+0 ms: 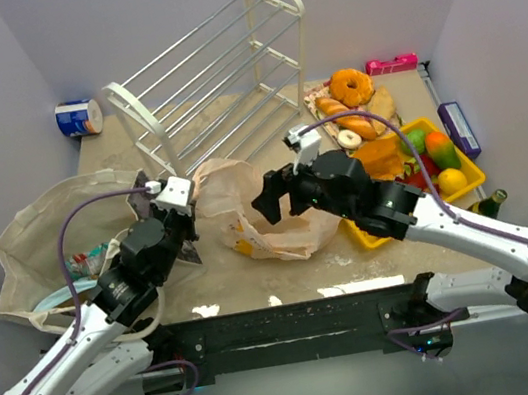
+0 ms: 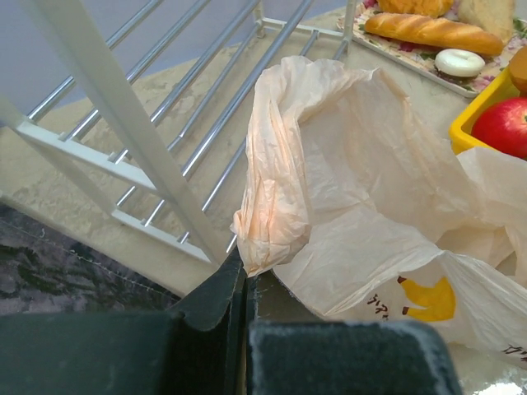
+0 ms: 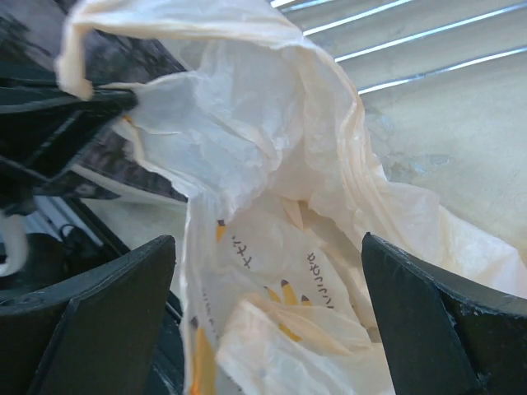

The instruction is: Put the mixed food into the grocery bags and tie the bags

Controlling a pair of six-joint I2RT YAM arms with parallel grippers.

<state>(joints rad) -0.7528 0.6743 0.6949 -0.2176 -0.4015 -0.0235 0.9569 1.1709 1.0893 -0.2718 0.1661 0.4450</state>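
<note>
On the sandy table point(image 1: 248, 283), the white rack point(image 1: 223, 72) of thin metal rods takes the back. Left of it the beige cloth tote point(image 1: 27, 232) sags open, with a light blue packet point(image 1: 50, 298) inside. At the middle lies the thin, crinkled peach plastic bag point(image 1: 279, 225); what it holds I cannot tell. The yellow tray point(image 1: 473, 186) at the right holds smooth toy fruit point(image 1: 452, 180). The left gripper point(image 2: 245, 280) is clamped on a bunched fold of the bag. The right gripper point(image 3: 263, 321) is wide open, its 2 fingers point(image 3: 107, 304) either side of the bag, gripping nothing.
</note>
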